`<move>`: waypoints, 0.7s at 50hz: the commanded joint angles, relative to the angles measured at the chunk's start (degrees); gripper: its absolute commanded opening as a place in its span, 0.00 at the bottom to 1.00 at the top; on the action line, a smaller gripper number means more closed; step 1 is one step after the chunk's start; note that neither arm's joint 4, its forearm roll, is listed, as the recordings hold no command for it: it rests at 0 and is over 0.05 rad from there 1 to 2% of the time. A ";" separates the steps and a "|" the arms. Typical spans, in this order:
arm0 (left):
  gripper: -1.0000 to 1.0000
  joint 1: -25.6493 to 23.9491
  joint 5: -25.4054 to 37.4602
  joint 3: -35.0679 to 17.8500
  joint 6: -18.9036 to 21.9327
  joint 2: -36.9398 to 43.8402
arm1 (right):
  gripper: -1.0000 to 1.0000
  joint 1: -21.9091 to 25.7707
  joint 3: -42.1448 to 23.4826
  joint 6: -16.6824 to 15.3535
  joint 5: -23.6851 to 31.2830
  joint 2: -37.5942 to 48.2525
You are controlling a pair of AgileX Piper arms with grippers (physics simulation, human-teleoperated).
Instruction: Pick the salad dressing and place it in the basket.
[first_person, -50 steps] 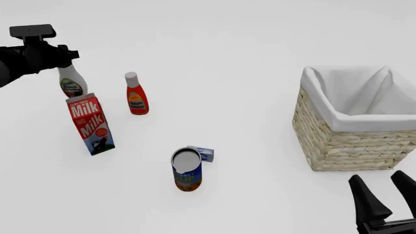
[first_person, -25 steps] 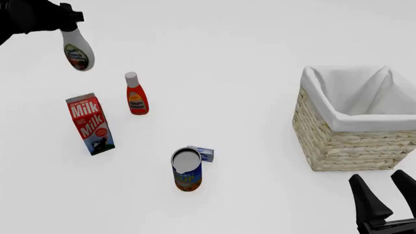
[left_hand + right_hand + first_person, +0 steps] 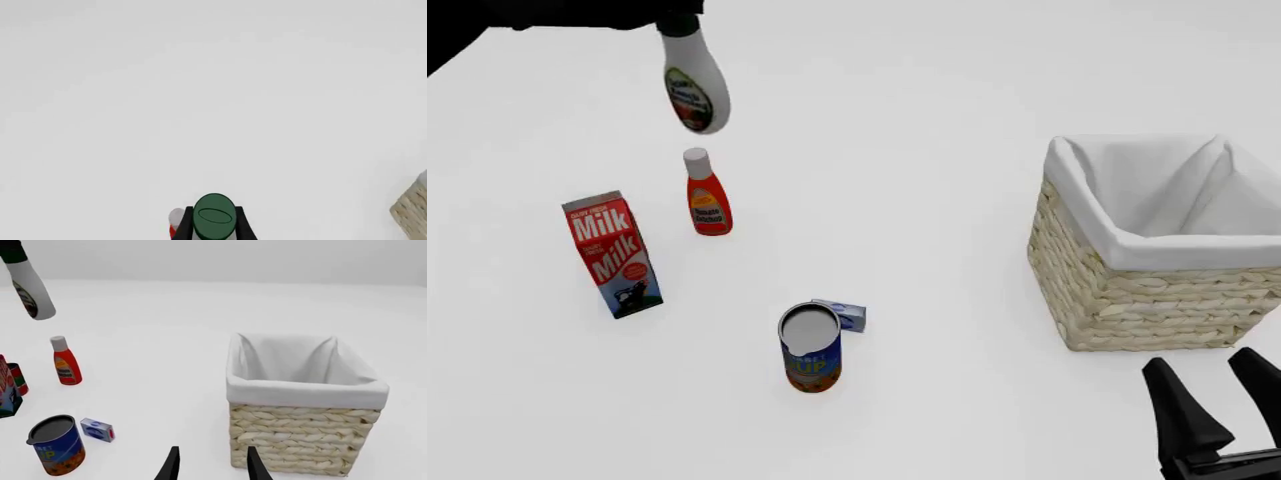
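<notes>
Over on the left stands the red-and-white milk carton (image 3: 613, 254), and just beyond it the small red bottle with a white cap (image 3: 707, 195), both on the white table (image 3: 934, 250) and not part of this job. High above that red bottle hangs the white rounded salad dressing bottle with its dark green cap (image 3: 694, 80), clear of the table and tilted a little. It dangles from the left gripper (image 3: 214, 222), whose dark fingers are pinched on either side of the green cap; gripping at the neck lets the body swing free over the other groceries, I'd say. Nearer the middle sit an open tin can with a blue and orange label (image 3: 810, 348) and, just behind it, a small blue-and-white box (image 3: 842, 314).

Well off to the right is the big square straw-coloured wicker basket with white cloth lining (image 3: 1154, 290), open at the top, nothing visible inside. The bottle is well apart from it. At the near right the right gripper (image 3: 1220, 400) hangs with its fingers spread, holding nothing.
</notes>
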 commanded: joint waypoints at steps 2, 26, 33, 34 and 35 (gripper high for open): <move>0.00 -10.93 -1.02 7.34 0.78 -6.20 | 1.00 0.60 0.00 -0.11 -0.14 -0.30; 0.00 -23.16 -5.78 10.42 -2.46 -4.86 | 1.00 0.57 -0.03 0.23 -0.08 -0.20; 0.00 -26.18 -7.49 10.88 -4.58 -3.87 | 1.00 0.66 -0.02 0.33 0.02 -0.24; 0.00 -26.45 -7.61 10.80 -4.47 -3.80 | 1.00 0.69 -0.02 0.28 0.02 -0.24; 0.00 -26.61 -7.73 10.53 -4.96 -3.70 | 1.00 0.69 -0.02 0.42 -0.03 -0.25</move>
